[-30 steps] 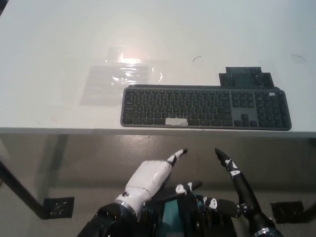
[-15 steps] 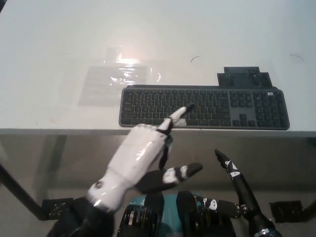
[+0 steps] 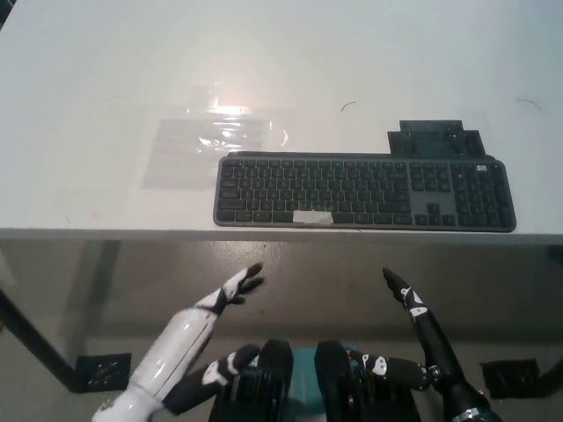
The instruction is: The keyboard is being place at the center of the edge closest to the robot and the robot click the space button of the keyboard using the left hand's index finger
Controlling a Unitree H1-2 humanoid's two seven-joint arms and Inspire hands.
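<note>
A dark grey keyboard [image 3: 365,191] lies along the near edge of the white table [image 3: 106,79], right of its middle. A pale strip of tape marks its space bar [image 3: 312,217]. My white left hand [image 3: 189,338] is raised in front of the table edge at the lower left, one finger pointing up and right, its tip short of the table. It holds nothing and its fingers are spread. My black right hand [image 3: 418,338] rests low at the lower right, fingers apart, empty.
A clear plastic sleeve [image 3: 211,141] lies flat on the table left of the keyboard. A dark flat plate [image 3: 435,139] sits just behind the keyboard's right part. Floor and a table leg [image 3: 35,347] show under the near edge.
My left hand has pulled back from the keyboard's space bar area, up and to the left in front of the table edge. The right hand has stayed still.
</note>
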